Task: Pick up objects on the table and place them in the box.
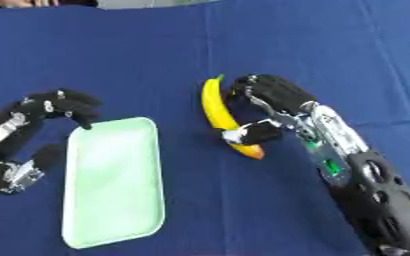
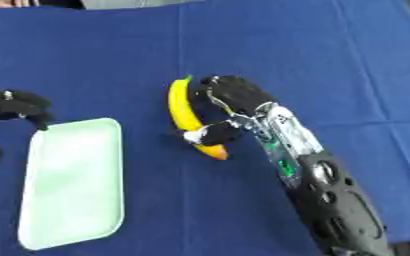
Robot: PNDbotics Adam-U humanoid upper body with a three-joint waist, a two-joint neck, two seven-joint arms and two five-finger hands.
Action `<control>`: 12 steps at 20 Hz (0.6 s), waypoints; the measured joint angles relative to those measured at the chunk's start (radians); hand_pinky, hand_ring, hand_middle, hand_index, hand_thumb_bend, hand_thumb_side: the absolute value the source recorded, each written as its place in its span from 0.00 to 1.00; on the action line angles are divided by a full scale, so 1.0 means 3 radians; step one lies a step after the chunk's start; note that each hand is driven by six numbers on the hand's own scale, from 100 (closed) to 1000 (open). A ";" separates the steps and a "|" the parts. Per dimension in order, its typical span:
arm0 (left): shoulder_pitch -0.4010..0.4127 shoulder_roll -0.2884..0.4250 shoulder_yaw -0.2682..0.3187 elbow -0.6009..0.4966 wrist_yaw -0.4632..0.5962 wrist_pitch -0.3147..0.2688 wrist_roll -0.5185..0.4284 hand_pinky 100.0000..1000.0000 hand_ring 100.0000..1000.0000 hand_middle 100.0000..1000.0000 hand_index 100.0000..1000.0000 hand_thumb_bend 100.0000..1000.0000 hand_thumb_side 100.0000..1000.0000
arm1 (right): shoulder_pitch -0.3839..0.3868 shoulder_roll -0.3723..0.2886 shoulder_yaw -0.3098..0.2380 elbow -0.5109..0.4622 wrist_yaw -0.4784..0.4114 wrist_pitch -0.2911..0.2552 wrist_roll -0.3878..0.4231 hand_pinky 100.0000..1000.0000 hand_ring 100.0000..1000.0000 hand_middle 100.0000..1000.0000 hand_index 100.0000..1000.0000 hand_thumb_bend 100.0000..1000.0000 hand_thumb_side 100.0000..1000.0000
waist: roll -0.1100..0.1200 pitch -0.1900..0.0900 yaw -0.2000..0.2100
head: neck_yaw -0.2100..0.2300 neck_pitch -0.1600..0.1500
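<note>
On the blue cloth [image 1: 331,45] near the middle of the table, a yellow banana [image 1: 214,107] is lying with its green stem pointing away from the robot and its orange-brown tip pointing toward it. The right hand [image 1: 274,97] is reaching in from the right side and curling round the fruit: its fingers [image 1: 243,85] are bending over the upper half, while its thumb [image 1: 248,134] is pressing against the lower part, just above the tip. To the left, a pale green tray [image 1: 112,220] is sitting flat. The left hand [image 1: 55,106] is hovering at the tray's far left corner, its fingers curling downward and holding nothing.
</note>
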 measured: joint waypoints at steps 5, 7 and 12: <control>0.0000 0.0000 -0.0001 0.0000 0.0001 0.0001 -0.0001 0.54 0.70 0.78 0.83 0.00 0.73 | -0.0021 0.0031 0.0005 0.0055 0.0136 -0.0049 -0.0020 0.32 0.53 0.57 0.71 0.52 0.80 | -0.0005 -0.0003 0.0009 | 0.0000 0.0000; 0.0000 0.0000 -0.0001 0.0000 0.0001 0.0001 -0.0001 0.54 0.70 0.78 0.83 0.00 0.73 | -0.0023 0.0045 0.0004 0.0062 0.0165 -0.0055 -0.0027 0.32 0.53 0.57 0.71 0.52 0.80 | -0.0006 -0.0003 0.0009 | -0.0001 0.0000; 0.0000 0.0000 -0.0001 0.0000 0.0002 0.0001 -0.0001 0.54 0.70 0.78 0.83 0.00 0.73 | -0.0024 0.0054 0.0001 0.0070 0.0193 -0.0061 -0.0035 0.31 0.53 0.57 0.70 0.52 0.80 | -0.0006 -0.0003 0.0009 | -0.0001 0.0000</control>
